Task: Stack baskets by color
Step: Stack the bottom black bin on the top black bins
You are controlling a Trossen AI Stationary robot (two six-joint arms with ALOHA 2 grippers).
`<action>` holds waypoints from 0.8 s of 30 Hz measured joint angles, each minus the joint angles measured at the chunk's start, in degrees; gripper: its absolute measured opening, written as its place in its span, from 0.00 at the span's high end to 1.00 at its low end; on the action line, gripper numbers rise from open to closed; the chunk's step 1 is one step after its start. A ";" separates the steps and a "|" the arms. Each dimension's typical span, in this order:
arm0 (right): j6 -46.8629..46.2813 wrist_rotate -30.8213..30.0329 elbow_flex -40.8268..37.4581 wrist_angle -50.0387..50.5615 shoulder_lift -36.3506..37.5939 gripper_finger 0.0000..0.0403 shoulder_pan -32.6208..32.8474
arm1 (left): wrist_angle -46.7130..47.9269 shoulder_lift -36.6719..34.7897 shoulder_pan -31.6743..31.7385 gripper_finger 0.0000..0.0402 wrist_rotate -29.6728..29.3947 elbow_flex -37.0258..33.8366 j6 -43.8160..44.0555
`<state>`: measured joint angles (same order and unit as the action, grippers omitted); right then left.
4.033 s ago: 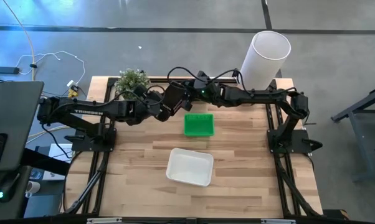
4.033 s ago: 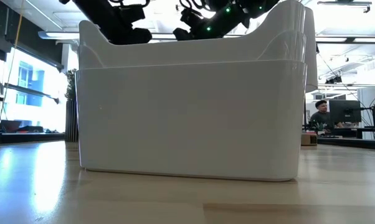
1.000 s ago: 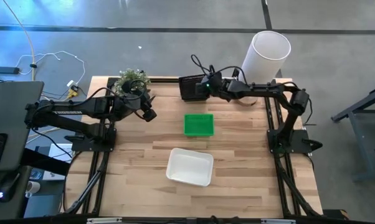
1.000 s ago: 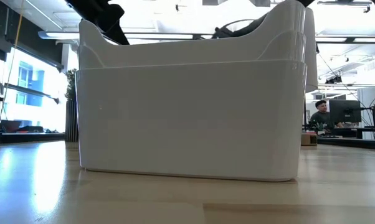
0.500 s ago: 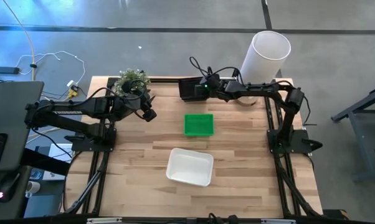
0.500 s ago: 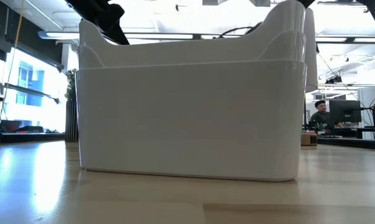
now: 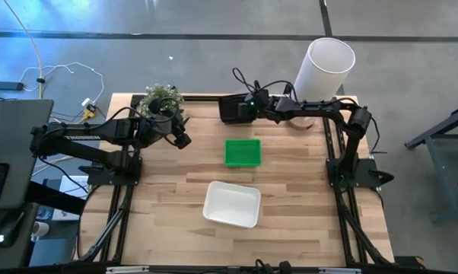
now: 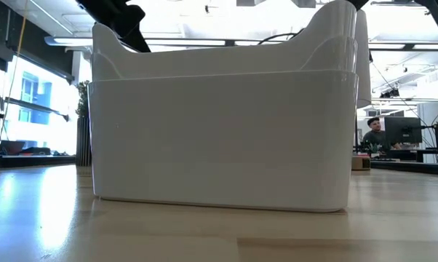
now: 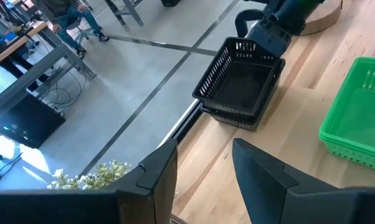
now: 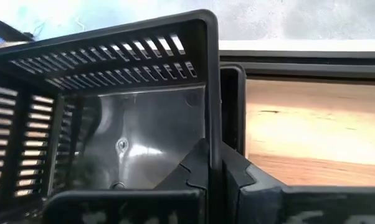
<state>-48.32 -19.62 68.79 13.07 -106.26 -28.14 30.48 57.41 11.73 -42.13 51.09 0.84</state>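
Observation:
My right gripper [image 7: 244,108] is at the table's far edge, shut on a black slotted basket [image 9: 240,74]. That basket hangs just over a second black basket [image 9: 232,117], which stands on the table there. A green basket [image 7: 243,151] sits on the table's middle. A white basket [image 7: 231,203], which looks like two nested ones in the low view [image 8: 219,138], sits nearer the front. My left gripper [image 9: 206,168] hangs open above the table's left part, beside the plant, with nothing between its fingers. My right gripper pinches the upper black basket's right-hand wall at its rim [image 10: 211,118], one finger inside the basket and one outside. The fingers come slanting down from the table's right. The basket is roughly level over the lower black basket; whether it rests in it I cannot tell.
A small potted plant [image 7: 162,97] stands at the far left corner. A tall white cylinder [image 7: 324,67] stands at the far right corner, behind my right arm. Bare wood lies to the left and right of the green and white baskets. A person sits in the room beyond the table [image 8: 374,135].
My right gripper has sunk well down with the black basket, toward the second black basket at the far edge. The grip has stayed shut.

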 joint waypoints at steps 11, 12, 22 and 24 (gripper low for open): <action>0.79 -1.65 0.00 1.99 0.00 1.00 -0.07 | 0.22 0.00 0.00 0.65 0.00 0.00 0.00; 0.79 -1.80 0.00 2.06 0.00 1.00 -0.07 | 0.22 0.00 0.00 0.65 0.00 0.00 0.00; 1.14 -2.43 0.00 2.07 0.00 1.00 -0.11 | 0.20 0.00 0.00 0.65 0.00 0.00 0.00; 2.12 -1.66 0.00 2.05 0.00 1.00 -0.11 | 0.19 0.00 0.00 0.65 -0.01 0.00 0.00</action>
<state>-46.19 -21.28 68.79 15.11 -106.26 -28.25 30.68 57.41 11.73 -42.14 51.09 0.84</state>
